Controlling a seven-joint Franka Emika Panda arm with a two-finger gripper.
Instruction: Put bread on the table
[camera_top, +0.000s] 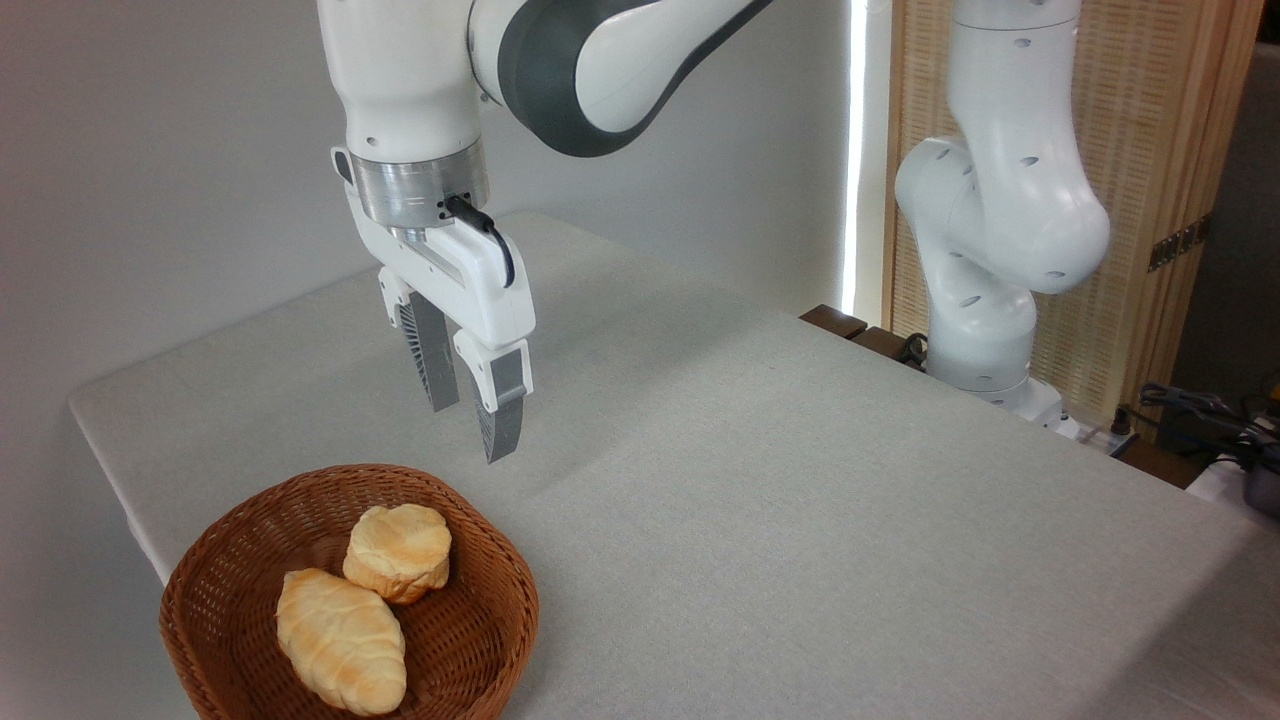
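The bread (398, 551), a small round thick bun with a pale golden top and orange sides, lies inside a brown wicker basket (487, 625) at the lower left, leaning against a longer oval loaf (341, 640). My gripper (471, 430) hangs above the basket's far rim, a little behind and above the bread. Its two dark fingers point down, stand apart and hold nothing. The table (800, 500) is covered in plain grey-beige fabric.
The arm's white base (985, 300) stands at the table's far right edge. A wooden screen (1150, 200) and cables (1200, 410) lie beyond it. The basket sits near the table's front left corner, and a wall runs behind.
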